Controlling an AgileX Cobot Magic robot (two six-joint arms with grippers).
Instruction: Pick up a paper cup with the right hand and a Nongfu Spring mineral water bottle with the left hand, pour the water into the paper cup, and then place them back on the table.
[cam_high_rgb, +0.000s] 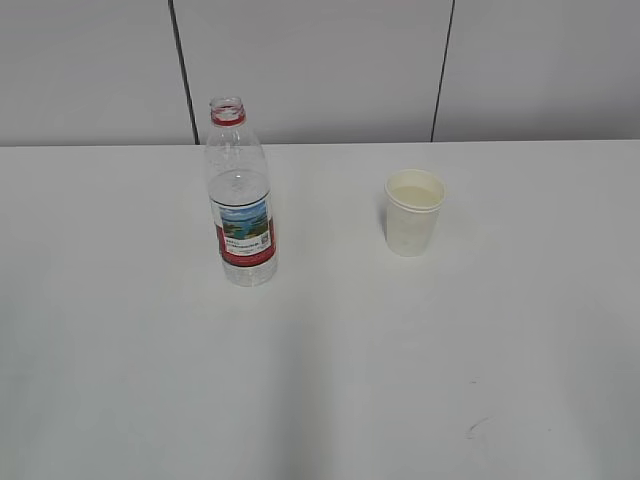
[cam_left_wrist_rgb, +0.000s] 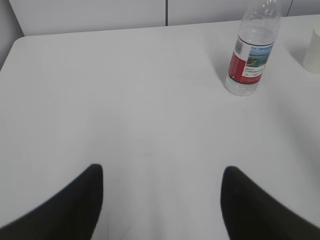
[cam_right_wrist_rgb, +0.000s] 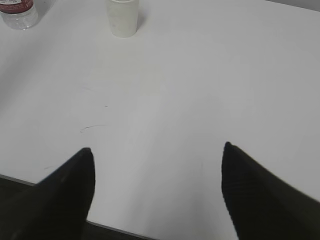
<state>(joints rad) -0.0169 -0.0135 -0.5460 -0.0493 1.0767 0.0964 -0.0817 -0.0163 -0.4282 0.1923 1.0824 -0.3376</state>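
The Nongfu Spring bottle (cam_high_rgb: 240, 195) stands upright and uncapped on the white table (cam_high_rgb: 320, 380), left of centre. It also shows in the left wrist view (cam_left_wrist_rgb: 251, 52) at the top right and in the right wrist view (cam_right_wrist_rgb: 17, 11) at the top left. The paper cup (cam_high_rgb: 413, 212) stands upright to the bottle's right with liquid inside; it shows in the right wrist view (cam_right_wrist_rgb: 123, 16) and at the left wrist view's right edge (cam_left_wrist_rgb: 313, 50). My left gripper (cam_left_wrist_rgb: 162, 172) is open and empty, far short of the bottle. My right gripper (cam_right_wrist_rgb: 157, 150) is open and empty near the table's front edge. Neither arm shows in the exterior view.
A grey panelled wall (cam_high_rgb: 320, 70) runs behind the table. Faint dark scuff marks (cam_high_rgb: 478, 425) lie at the front right of the tabletop. The table's front edge (cam_right_wrist_rgb: 115, 228) shows under the right gripper.
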